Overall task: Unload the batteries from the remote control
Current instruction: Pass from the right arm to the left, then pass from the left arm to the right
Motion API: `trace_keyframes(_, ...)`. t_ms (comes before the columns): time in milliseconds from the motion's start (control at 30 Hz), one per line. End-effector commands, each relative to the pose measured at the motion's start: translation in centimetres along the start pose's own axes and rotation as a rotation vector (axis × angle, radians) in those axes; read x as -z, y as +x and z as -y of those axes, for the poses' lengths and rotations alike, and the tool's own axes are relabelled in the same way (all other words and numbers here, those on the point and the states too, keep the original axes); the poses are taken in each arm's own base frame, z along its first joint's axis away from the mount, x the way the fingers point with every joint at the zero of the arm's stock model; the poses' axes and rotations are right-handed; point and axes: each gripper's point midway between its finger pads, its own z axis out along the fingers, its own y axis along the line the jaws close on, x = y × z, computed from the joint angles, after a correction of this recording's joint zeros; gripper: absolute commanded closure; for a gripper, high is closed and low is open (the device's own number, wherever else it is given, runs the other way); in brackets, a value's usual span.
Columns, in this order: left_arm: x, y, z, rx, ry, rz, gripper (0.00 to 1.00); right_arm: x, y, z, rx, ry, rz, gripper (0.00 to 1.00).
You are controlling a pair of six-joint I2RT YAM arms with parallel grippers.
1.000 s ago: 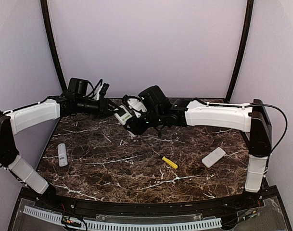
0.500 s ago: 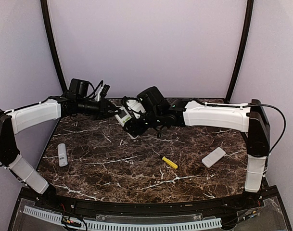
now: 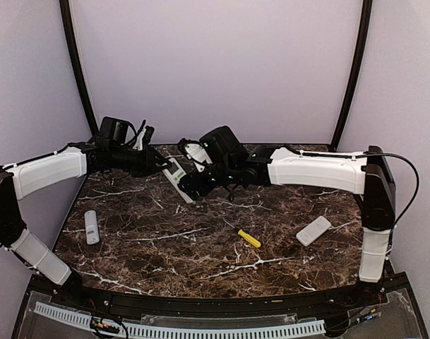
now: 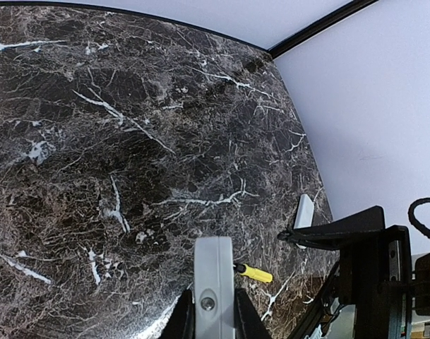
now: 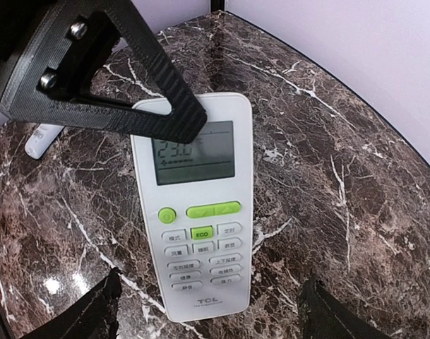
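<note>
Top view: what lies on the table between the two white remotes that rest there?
A yellow screwdriver, nearer the right-hand remote than the left-hand remote, seen in the top view.

Remote [image 5: 200, 212]: display [image 5: 193, 152] "23", green button [image 5: 201, 232] "ECO", brand "TCL" at bottom

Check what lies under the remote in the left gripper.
Marble table shows around the remote, held face up by the left gripper. Its underside, and any batteries, are hidden.
</note>
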Motion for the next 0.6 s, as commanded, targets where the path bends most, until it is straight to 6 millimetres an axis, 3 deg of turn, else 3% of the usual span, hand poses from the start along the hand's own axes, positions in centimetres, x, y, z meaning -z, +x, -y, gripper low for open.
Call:
trace_keyframes(0, 1.2, -0.8, 0.6, 0.003, -0.007, 0.050, 1.00, -0.5, -1.1, -1.1, -0.019, 0.029, 0.024, 0.18)
trace_keyframes(200, 1.2, -0.9, 0.2, 0.033, -0.002, 0.050, 1.00, -2.1, -0.1, -1.5, -0.046, 0.124, -0.004, 0.23)
trace_keyframes(567, 1.4, -0.9, 0.1, 0.039, -0.007, 0.061, 1.00, -3.8, 1.4, 0.1, -0.117, 0.283, -0.045, 0.21)
